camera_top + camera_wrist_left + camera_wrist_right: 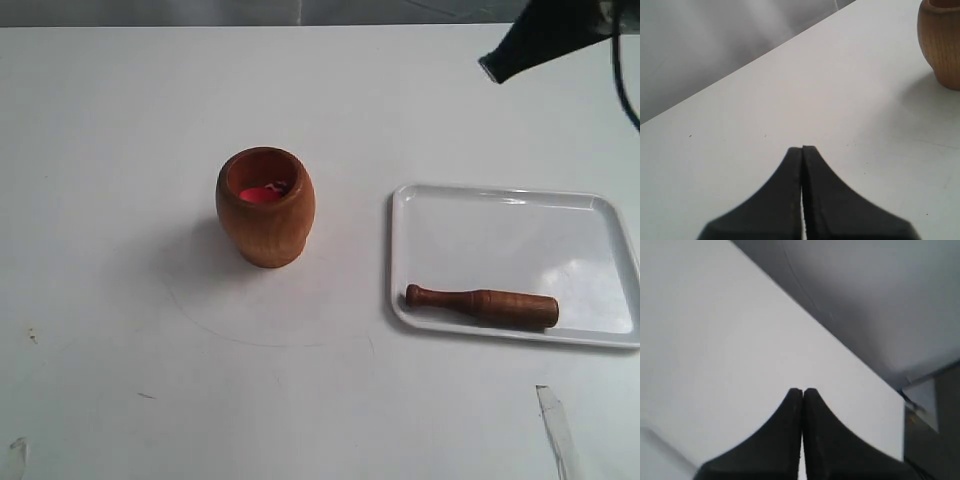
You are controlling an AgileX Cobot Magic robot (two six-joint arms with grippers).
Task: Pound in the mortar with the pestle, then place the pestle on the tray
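The orange-brown wooden mortar (265, 207) stands upright on the white table, a pink-red bit showing inside it; its side also shows in the left wrist view (941, 42). The dark brown pestle (482, 304) lies flat along the near edge of the white tray (520, 225), knob end pointing left. My right gripper (497, 62) hangs at the far right, well above and behind the tray; in its wrist view the right gripper (802, 391) is shut on nothing over bare table. My left gripper (802, 148) is shut and empty, away from the mortar, and out of the exterior view.
A black cable (626, 80) hangs at the far right edge. A strip of tape (556, 425) lies on the table near the front right. The table's far edge (840, 345) runs close behind my right gripper.
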